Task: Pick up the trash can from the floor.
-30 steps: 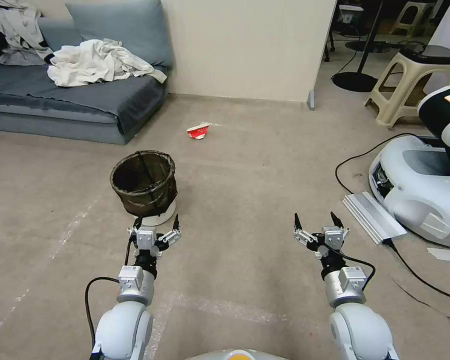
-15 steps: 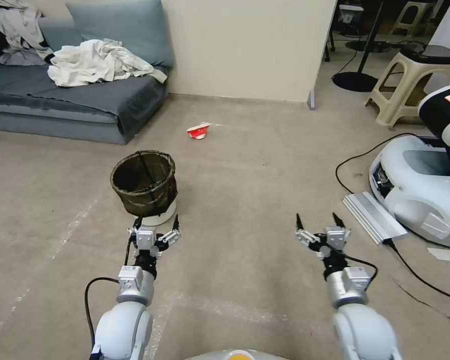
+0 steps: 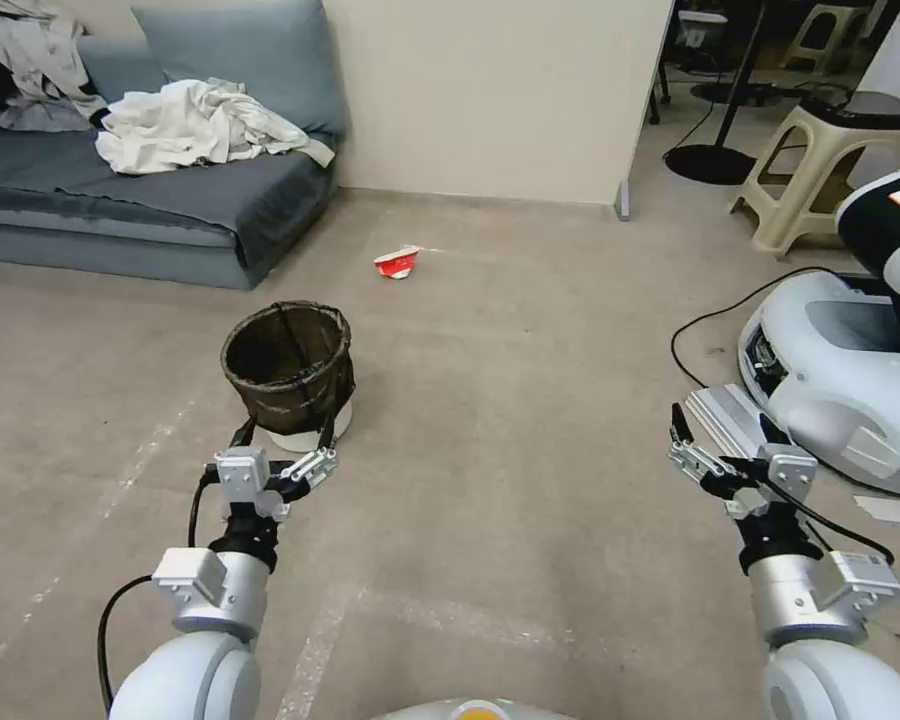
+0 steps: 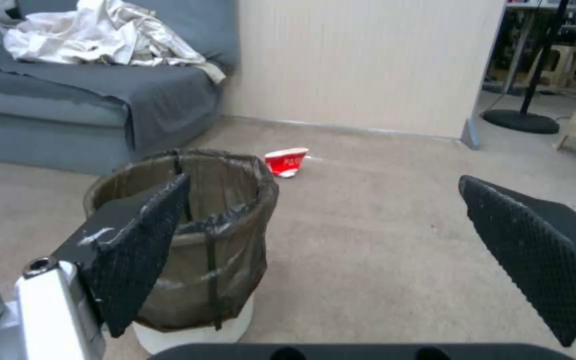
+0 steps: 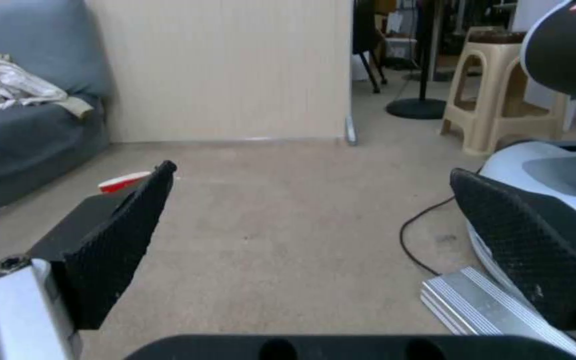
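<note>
Standing upright on the carpeted floor (image 3: 490,480), the trash can (image 3: 288,375) sits ahead of us and to our left, with its white base visible beneath the dark bag liner that folds over the rim. We hold the left gripper (image 3: 282,432) well short of the can's near side, at or above rim height, fingers spread wide and gripping nothing. In the left wrist view the trash can (image 4: 188,240) lies toward the side of one finger pad (image 4: 143,245) and not centred in the gap; that pad overlaps the near wall in the picture, but it does not touch.

We hold the right gripper (image 3: 730,430) out to our right, well apart from the can, also spread wide and empty, close to a grey metal panel (image 3: 745,430) and a white robot base (image 3: 850,370).

The relation that governs the coming move: the can lies directly forward of the left gripper, its long axis vertical and its opening facing up. We judge the left arm the nearer one by a clear margin. A grasp on the rim or wall will likely call for a small sideways correction so the can sits between the fingers.

A crushed red-and-white cup (image 3: 397,262) lies farther off, beyond the can, near a grey sofa (image 3: 150,210).
</note>
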Robot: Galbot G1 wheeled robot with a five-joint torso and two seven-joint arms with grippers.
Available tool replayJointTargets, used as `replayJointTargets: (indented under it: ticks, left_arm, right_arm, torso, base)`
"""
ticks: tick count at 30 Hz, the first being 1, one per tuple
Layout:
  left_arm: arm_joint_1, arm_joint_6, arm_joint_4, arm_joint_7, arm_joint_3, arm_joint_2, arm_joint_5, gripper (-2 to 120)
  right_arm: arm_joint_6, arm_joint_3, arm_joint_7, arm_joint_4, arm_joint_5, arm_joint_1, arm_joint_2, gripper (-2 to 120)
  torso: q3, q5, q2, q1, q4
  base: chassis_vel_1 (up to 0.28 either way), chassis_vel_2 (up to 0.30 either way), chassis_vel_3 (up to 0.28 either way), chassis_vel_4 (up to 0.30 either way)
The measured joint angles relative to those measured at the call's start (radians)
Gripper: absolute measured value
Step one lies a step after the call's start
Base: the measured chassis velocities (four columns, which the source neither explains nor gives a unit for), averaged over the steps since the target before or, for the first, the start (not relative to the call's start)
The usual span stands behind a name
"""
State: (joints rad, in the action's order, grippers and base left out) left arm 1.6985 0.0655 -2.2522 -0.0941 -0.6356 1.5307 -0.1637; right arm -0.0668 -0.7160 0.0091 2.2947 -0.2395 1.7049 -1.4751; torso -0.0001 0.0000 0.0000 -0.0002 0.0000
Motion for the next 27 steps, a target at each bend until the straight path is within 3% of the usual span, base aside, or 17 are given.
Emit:
replayJointTargets:
  ticks: [27]
  left_arm:
    - [-0.002, 0.0, 0.003, 0.022, -0.015, 0.007, 0.005, 100]
  right_arm:
    - [0.032, 0.008, -0.011, -0.031, -0.013, -0.021, 0.016, 100]
  torso:
    - [0.0, 0.0, 0.0, 0.0, 0.0]
  base:
    - [0.024, 0.023, 0.024, 0.024]
